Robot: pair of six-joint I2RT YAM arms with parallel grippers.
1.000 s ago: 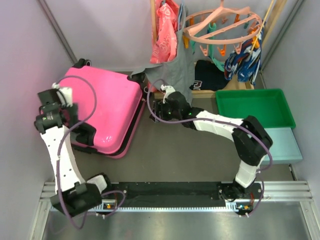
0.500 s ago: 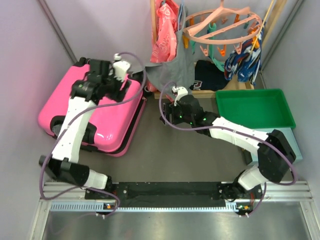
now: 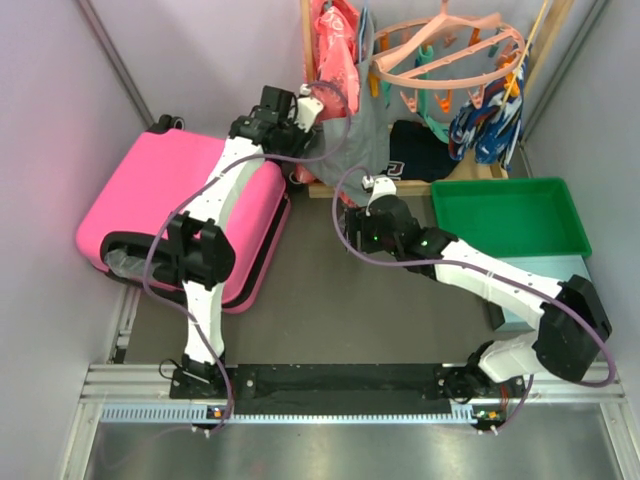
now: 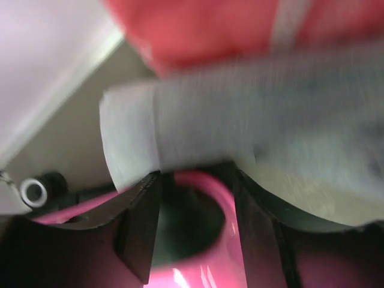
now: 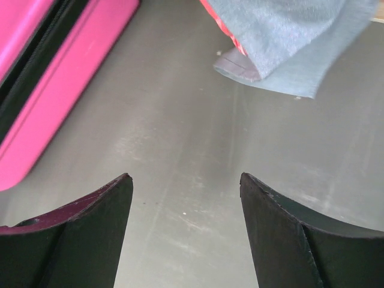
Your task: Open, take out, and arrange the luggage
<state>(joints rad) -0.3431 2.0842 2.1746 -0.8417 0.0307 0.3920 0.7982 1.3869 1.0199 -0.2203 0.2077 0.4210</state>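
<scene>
The hot-pink luggage (image 3: 165, 205) lies flat and closed at the left of the table, with black wheels at its far end. My left gripper (image 3: 283, 140) reaches over the luggage's far right corner, beside the hanging grey cloth. In the blurred left wrist view the gripper (image 4: 195, 225) is open, with the pink shell (image 4: 210, 264) and a dark recess between the fingers. My right gripper (image 3: 352, 232) hovers over bare table right of the luggage. It is open and empty in the right wrist view (image 5: 186, 228), where the luggage's edge (image 5: 54, 78) shows at the upper left.
A grey cloth (image 3: 350, 140) and pink garments hang at the back, next to a peach clip hanger (image 3: 450, 50). A green tray (image 3: 510, 215) and a pale teal flat box (image 3: 568, 288) lie at the right. The grey cloth's hem (image 5: 288, 42) hangs ahead of the right gripper.
My left arm has swung from the luggage's left side across its top to the far right corner. My right gripper has drifted a little to the right.
</scene>
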